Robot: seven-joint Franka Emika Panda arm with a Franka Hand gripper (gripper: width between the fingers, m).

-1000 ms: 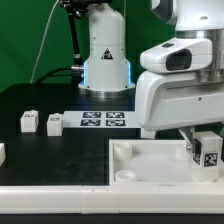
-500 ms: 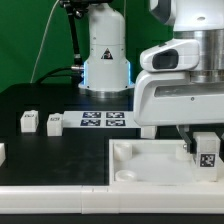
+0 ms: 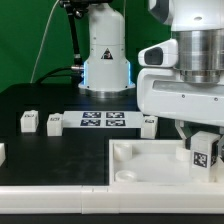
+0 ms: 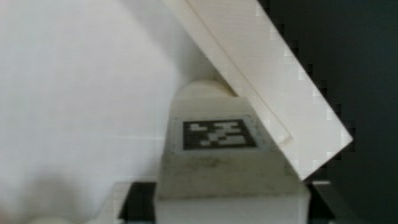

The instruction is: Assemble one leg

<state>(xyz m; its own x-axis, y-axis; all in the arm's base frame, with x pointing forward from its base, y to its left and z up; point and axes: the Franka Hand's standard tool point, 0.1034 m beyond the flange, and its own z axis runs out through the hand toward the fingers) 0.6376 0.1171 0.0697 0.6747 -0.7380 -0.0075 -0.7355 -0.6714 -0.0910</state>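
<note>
The wrist has turned in place since a second ago, and the tool [image 3: 203, 150] stays clamped on the small white plastic tagged leg [image 3: 203, 156], held over the large square white plastic piece [image 3: 140, 160] by its raised right rim. Open black counter [image 3: 40, 150] lies leftward, loose blocks [image 3: 28, 121] apart.

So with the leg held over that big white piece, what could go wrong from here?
1. The leg has turned with the gripper, so it could jam against the tabletop piece's corner recess.
2. In the wrist view, the leg sits tight against the raised edge; pushing down may shift the piece.
</note>
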